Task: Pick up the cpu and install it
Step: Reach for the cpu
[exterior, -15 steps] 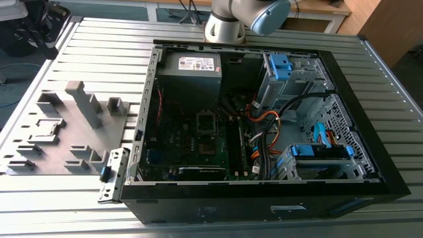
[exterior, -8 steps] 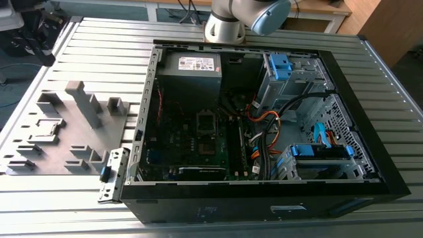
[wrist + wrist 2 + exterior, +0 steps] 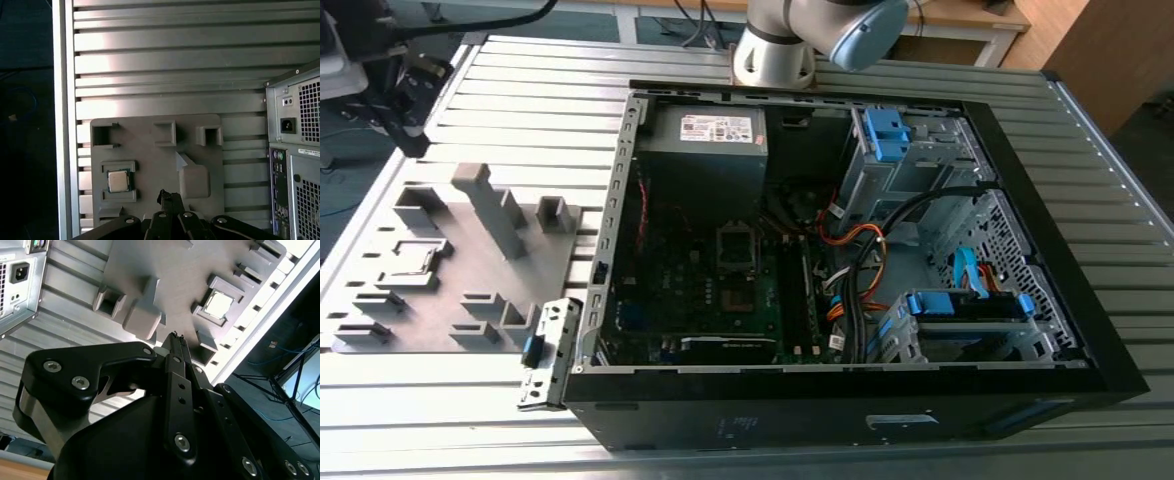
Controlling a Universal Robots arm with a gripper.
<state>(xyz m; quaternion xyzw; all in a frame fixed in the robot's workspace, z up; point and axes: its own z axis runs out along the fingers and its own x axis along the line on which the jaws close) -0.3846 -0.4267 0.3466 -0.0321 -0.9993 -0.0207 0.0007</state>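
cpu (image 3: 118, 181) (image 3: 218, 305) is sitting flat in a square pocket of the grey fixture plate (image 3: 160, 145), which is lying on the slatted bench (image 3: 165, 60) beside the open computer case (image 3: 854, 250). Tool (image 3: 167, 194) (image 3: 175, 336) is hovering over the plate in both wrist views, fingers pressed together, gripping nothing. cpu is lying off to one side of the tips, well apart, untouched.
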